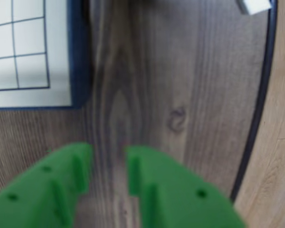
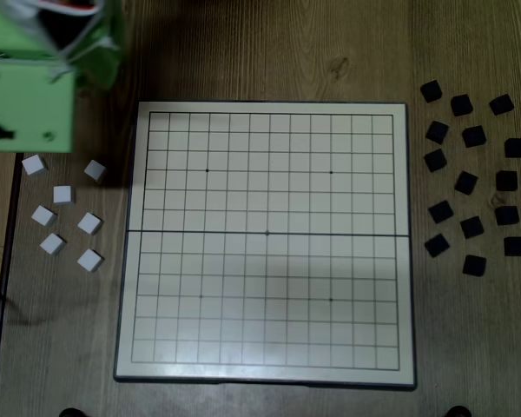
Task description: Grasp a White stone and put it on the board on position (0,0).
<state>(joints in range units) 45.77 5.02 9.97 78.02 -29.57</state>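
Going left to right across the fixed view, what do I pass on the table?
The green arm at the upper left above a cluster of seven white stones → the board, with nothing on its grid → a scatter of black stones at the right.

In the wrist view the board [image 1: 33, 52] is cut off by the top and left edges, and one White stone [image 1: 254, 5] by the top. The gripper [image 1: 109, 171] is blurred, its base beyond the bottom edge.
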